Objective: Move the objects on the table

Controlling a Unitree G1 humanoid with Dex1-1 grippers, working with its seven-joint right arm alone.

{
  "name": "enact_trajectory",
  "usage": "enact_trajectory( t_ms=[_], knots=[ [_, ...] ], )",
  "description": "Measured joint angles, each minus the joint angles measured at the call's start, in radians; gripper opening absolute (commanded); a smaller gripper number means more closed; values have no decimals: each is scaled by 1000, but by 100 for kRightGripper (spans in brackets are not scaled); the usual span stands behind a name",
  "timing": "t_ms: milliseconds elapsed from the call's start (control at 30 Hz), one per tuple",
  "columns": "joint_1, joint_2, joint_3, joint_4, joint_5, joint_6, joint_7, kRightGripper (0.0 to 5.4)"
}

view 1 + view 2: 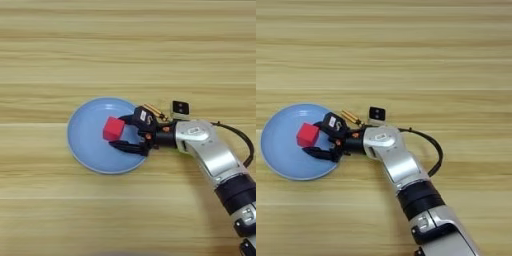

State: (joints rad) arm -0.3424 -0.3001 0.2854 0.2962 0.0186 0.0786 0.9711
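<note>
Left eye view: my right fingers (123,132) are spread wide over the blue plate (85,145), one black finger above and one below the red cube (113,128), which sits on the plate; whether either finger touches it I cannot tell. The black-faced block (180,108) lies on the surface (125,45) just beyond my wrist. A yellow-handled screwdriver (155,111) shows only partly.

Right eye view: more of my forearm (398,165) appears, and the screwdriver (351,117) shows clear of my fingers, its long axis running diagonally, up-left to down-right.
</note>
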Motion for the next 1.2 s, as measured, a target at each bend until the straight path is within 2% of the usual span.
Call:
enact_trajectory(
  t_ms=[400, 567, 800, 1200],
  knots=[
    [-2, 2, -46, -67, 46, 42, -4, 538],
    [-10, 14, -78, -82, 77, 45, -7, 538],
    [-66, 17, -138, -89, 126, 66, -9, 538],
    [-166, -20, -245, -13, 159, 65, -32, 538]
  ],
)
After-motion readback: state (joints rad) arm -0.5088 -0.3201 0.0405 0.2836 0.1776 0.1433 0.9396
